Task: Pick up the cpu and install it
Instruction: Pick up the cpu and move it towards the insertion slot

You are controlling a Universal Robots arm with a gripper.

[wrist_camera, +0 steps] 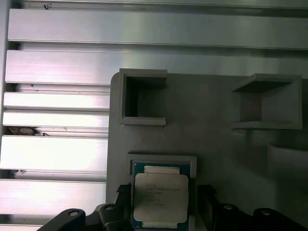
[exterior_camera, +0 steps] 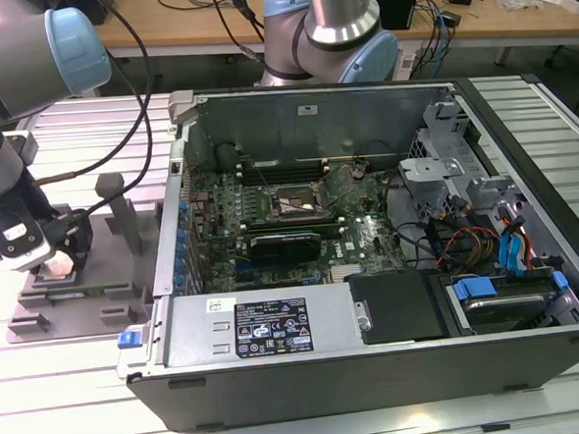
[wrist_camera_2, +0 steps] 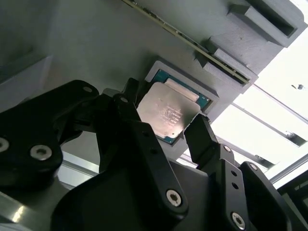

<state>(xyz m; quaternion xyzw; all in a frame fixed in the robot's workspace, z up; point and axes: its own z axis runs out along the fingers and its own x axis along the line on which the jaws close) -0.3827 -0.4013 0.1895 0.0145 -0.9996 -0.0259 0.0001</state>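
Observation:
The cpu is a flat silvery square on a green base, lying in a recess of a grey fixture. In both wrist views my gripper stands open just above it, one black finger on each side with small gaps to the chip's edges. In the exterior view the gripper hangs low over the grey fixture at the exterior view's left, outside the computer case. The motherboard socket lies open inside the case, well to the exterior view's right of the gripper.
The open computer case holds the motherboard, cables and drive bays with blue tabs. Its left wall stands between the fixture and the socket. Upright grey posts rise from the fixture. A second arm's base sits behind the case.

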